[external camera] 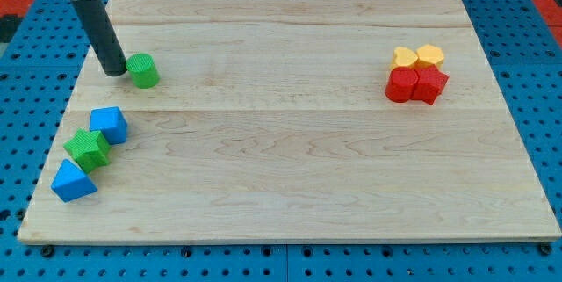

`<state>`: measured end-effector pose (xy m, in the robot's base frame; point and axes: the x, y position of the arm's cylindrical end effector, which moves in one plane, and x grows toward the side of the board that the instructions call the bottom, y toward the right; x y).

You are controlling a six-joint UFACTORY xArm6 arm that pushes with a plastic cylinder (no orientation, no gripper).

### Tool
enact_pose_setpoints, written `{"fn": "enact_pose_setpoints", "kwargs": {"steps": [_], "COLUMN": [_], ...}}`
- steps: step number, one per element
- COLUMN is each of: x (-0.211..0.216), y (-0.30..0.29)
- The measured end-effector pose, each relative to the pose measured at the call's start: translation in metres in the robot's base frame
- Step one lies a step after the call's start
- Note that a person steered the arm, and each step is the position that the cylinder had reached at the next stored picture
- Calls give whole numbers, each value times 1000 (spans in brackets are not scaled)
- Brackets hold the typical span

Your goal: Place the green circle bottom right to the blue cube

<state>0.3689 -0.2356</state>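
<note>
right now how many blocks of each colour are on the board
green: 2, the green circle beside my tip and the green star
blue: 2, the blue cube and the blue triangle
yellow: 2
red: 2
total: 8

My tip (115, 72) touching green circle (142, 70), blue cube (109, 125) below.
</note>
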Motion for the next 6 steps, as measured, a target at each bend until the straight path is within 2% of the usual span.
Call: {"fn": "enact_pose_setpoints", "kwargs": {"steps": [1, 2, 4, 5, 6], "x": [-25, 5, 67, 63, 84], "y": [10, 59, 61, 78, 68]}}
